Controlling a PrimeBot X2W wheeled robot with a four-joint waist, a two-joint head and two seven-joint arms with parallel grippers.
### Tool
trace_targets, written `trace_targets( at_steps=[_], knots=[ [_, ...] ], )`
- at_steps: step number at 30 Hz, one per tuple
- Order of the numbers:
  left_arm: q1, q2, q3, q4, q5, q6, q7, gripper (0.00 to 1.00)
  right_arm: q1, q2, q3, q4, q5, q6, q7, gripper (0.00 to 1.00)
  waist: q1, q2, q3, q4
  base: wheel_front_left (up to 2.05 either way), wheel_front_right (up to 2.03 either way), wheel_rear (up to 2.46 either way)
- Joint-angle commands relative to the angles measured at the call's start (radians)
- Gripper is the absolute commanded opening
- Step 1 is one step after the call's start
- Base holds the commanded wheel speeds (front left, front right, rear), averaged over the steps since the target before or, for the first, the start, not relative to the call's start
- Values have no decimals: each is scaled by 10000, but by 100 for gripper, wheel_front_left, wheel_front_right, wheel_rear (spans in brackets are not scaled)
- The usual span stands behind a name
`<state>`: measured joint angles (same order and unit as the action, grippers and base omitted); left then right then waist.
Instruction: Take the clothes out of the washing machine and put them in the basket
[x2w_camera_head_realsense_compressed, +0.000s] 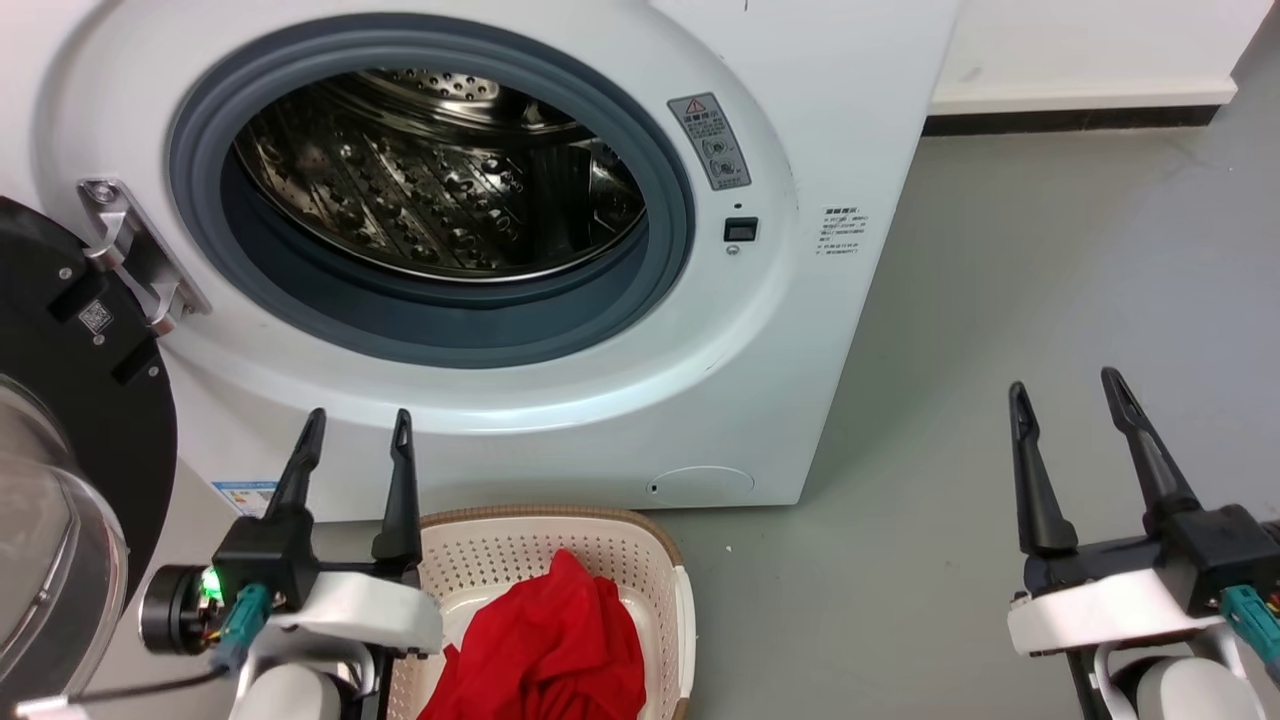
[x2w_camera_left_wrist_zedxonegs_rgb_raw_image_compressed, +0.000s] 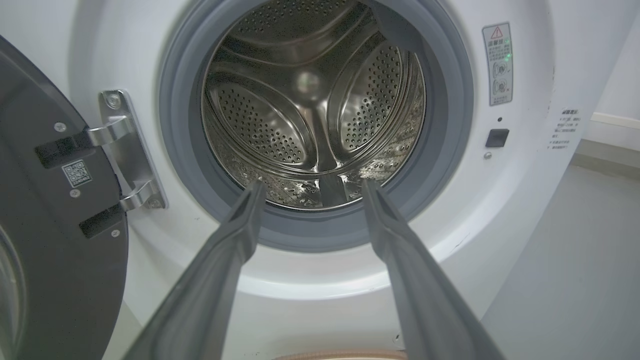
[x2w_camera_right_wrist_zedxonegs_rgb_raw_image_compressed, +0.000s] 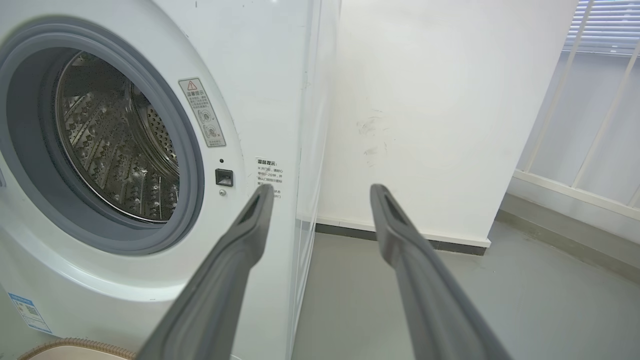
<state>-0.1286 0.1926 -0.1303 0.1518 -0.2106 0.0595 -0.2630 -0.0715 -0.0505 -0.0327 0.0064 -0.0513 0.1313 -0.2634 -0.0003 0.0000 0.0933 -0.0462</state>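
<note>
a: white steel takes up most of it. that's the washing machine (x2w_camera_head_realsense_compressed: 700, 400), its top cut off by the frame, with the black-rimmed door (x2w_camera_head_realsense_compressed: 70, 400) swung open at the left and half lost past the edge.
b: and the drum (x2w_camera_head_realsense_compressed: 430, 170)?
a: bare perforated steel inside the grey ring (x2w_camera_head_realsense_compressed: 640, 300). the left wrist view looks straight to its back wall, while the head view sees its lower curve.
b: the basket (x2w_camera_head_realsense_compressed: 620, 560)?
a: cream, on the floor (x2w_camera_head_realsense_compressed: 1000, 300) just before the machine. its near end is cut off below and one corner sits behind the left gripper (x2w_camera_head_realsense_compressed: 358, 418). the clothes (x2w_camera_head_realsense_compressed: 550, 650) lie heaped in it, plain bright red, the folds hard to tell apart.
b: the pincers?
a: the left one is over the basket's rim, and the right gripper (x2w_camera_head_realsense_compressed: 1065, 385) is well apart over grey floor. both are spread wide, holding nothing.
</note>
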Motion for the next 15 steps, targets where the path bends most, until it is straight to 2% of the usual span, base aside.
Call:
trace_targets(
  at_steps=[1, 9, 15],
  knots=[
    [153, -79, 34, -139, 90, -41, -25, 100, 159, 7, -59, 24, 52, -11, -19, 100, 3, 0, -79, -29, 0, 0, 0],
    [1161, -537, 329, -701, 648, -213, -25, 100, 624, 9, -167, 132, 205, -11, -19, 100, 3, 0, -441, -94, 0, 0, 0],
    [1477, -771, 657, -717, 975, -68, -25, 100, 810, 9, -123, 144, 209, -11, -19, 100, 3, 0, -654, -163, 0, 0, 0]
  ],
)
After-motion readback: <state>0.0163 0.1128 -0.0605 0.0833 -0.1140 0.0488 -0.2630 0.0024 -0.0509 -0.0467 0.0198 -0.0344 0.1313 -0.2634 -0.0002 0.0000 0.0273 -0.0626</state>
